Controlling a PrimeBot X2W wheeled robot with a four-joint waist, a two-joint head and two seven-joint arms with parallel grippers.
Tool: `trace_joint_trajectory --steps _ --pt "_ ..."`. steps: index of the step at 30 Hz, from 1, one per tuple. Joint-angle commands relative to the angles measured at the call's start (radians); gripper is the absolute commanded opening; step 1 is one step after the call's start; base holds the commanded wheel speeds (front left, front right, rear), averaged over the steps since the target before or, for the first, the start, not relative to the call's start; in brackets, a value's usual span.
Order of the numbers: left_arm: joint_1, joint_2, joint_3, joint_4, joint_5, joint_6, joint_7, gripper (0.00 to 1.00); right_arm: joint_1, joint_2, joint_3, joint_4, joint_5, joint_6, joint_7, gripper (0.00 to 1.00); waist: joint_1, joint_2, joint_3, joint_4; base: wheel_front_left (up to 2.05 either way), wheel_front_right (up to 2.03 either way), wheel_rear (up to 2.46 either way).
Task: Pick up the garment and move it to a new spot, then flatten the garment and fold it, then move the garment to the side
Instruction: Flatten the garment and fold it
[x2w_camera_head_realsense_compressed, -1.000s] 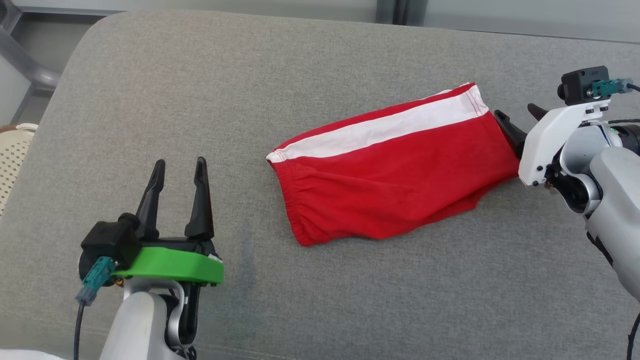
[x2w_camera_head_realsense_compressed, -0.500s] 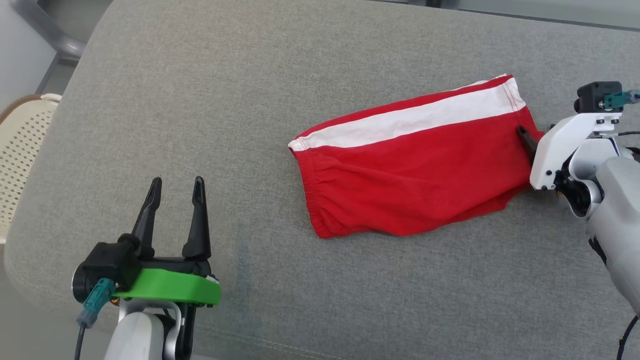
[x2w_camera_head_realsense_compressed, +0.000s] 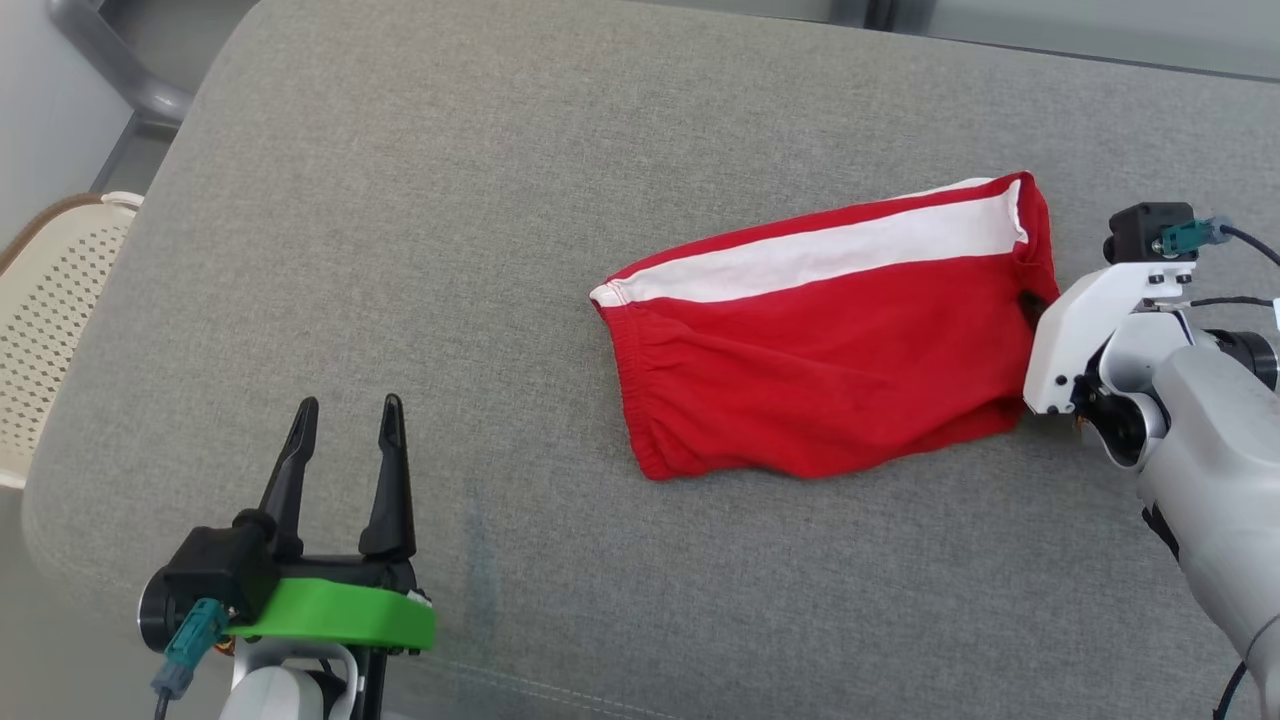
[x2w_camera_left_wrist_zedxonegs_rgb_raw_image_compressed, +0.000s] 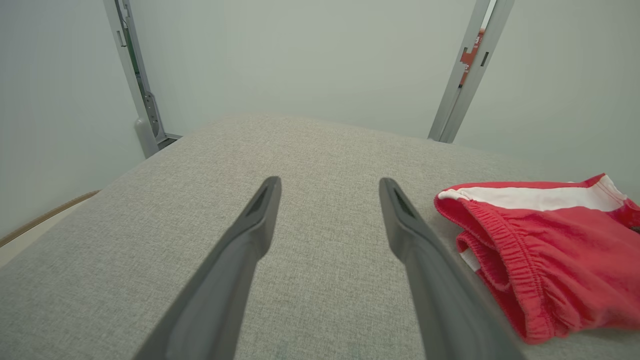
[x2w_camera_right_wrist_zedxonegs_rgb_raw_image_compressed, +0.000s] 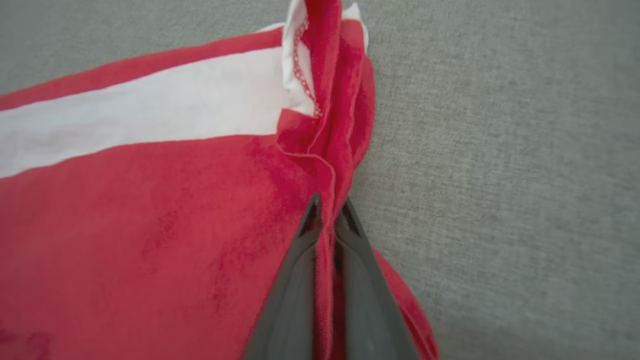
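Grey cushion (x2w_camera_head_realsense_compressed: 500, 200) carries everything. The whole head view slid over the last second, which is my head moving, not the cushion.

Red shorts (x2w_camera_head_realsense_compressed: 830, 370) with a white side stripe lie flat-ish on the cushion, toward 3 o'clock of the head view, waistband at 9 o'clock and leg hem at 3 o'clock. What changed: that hem lay smooth a second ago and is now pinched up into a ridge.

My right tool (x2w_camera_head_realsense_compressed: 1030, 305) stood open just off the hem a second ago. Now it is clamped on the hem fold, and the right wrist view shows cloth squeezed between both fingers (x2w_camera_right_wrist_zedxonegs_rgb_raw_image_compressed: 325, 210). My reading: the grasp is made, so the pick-up step can start, with lift and carry next. Only a thin edge is in the pinch, so it may slip under the shorts' weight.

My left tool (x2w_camera_head_realsense_compressed: 347, 403) hovers at 7 o'clock, fingers spread wide, gripping nothing, well apart from the waistband.

A cream perforated thing (x2w_camera_head_realsense_compressed: 50, 330) sits at 9 o'clock off the cushion edge; basket or chair, can't tell. A metal post (x2w_camera_left_wrist_zedxonegs_rgb_raw_image_compressed: 462, 75) stands behind, at 1 o'clock in the left wrist view. Neither stands between the shorts and the rest of the cushion.
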Motion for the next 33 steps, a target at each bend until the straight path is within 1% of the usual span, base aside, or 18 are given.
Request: trace_joint_trajectory --steps 1,6,10,16,19,21,25,30,33 --pt "0.018 0.0 0.006 -0.002 0.011 0.004 -0.003 1.0 0.04 -0.019 -0.005 0.017 -0.017 -0.003 -0.019 0.0 0.0 0.0 -0.02 -0.022 0.0 0.0 0.0" --pt "0.039 0.0 0.013 0.0 0.013 0.003 -0.003 1.0 0.038 -0.049 -0.047 0.006 -0.046 -0.003 -0.099 0.0 0.0 0.0 -0.059 -0.073 0.0 0.0 0.0" --pt "0.054 0.001 0.011 -0.002 0.014 0.003 -0.003 1.0 0.048 -0.083 -0.084 0.009 -0.077 -0.002 -0.14 0.0 0.0 0.0 -0.088 -0.114 0.0 0.0 0.0" --pt "0.061 0.001 -0.001 0.001 0.009 0.006 -0.003 1.0 0.055 -0.137 -0.149 0.02 -0.151 -0.002 -0.168 0.0 0.0 0.0 -0.118 -0.158 0.0 0.0 0.0" --pt "0.059 0.001 -0.009 0.0 0.007 0.007 -0.003 1.0 0.053 -0.143 -0.168 0.011 -0.201 -0.002 -0.158 0.0 0.0 0.0 -0.126 -0.172 0.0 0.0 0.0" --pt "0.058 0.001 -0.014 0.003 0.006 0.008 -0.003 1.0 0.051 -0.134 -0.179 -0.009 -0.227 -0.002 -0.147 0.0 0.0 0.0 -0.13 -0.177 0.0 0.0 0.0" --pt "0.055 0.001 -0.018 0.007 0.003 0.009 -0.003 1.0 0.05 -0.088 -0.187 -0.081 -0.273 -0.002 -0.111 0.0 0.0 0.0 -0.131 -0.186 0.0 0.0 0.0" --pt "0.041 0.001 -0.027 0.01 -0.002 0.007 -0.003 1.0 0.066 -0.017 -0.159 -0.205 -0.317 -0.002 -0.02 0.0 0.0 0.0 -0.124 -0.178 0.0 0.0 0.0" --pt "0.031 0.001 -0.031 0.01 -0.004 0.009 -0.003 1.0 0.086 0.032 -0.132 -0.293 -0.329 -0.002 0.054 0.0 0.0 0.0 -0.117 -0.164 0.0 0.0 0.0"
